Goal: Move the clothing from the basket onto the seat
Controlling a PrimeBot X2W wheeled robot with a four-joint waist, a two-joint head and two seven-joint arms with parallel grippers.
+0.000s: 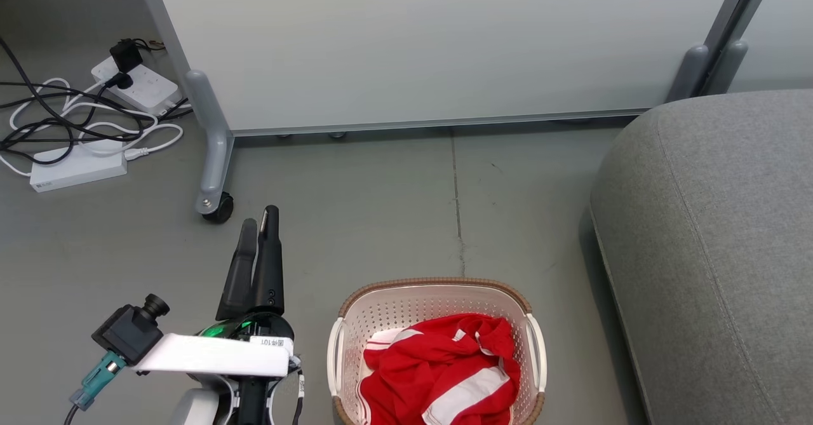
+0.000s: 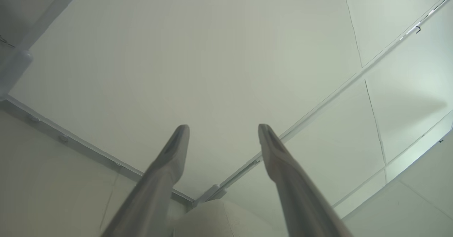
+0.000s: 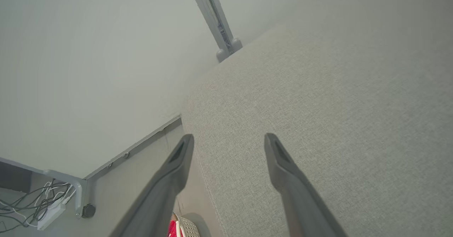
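Our left gripper (image 1: 260, 216) stands released, jaws apart with nothing between them; the basket (image 1: 435, 283) sits on the floor (image 1: 381, 222) just to this gripper's right, the red clothing (image 1: 438, 368) heaped inside it; the seat (image 1: 718, 234) lies farther right, beyond the basket; our right gripper (image 3: 229, 136) points at that seat, jaws wide and holding nothing, with the basket low beside its left finger.
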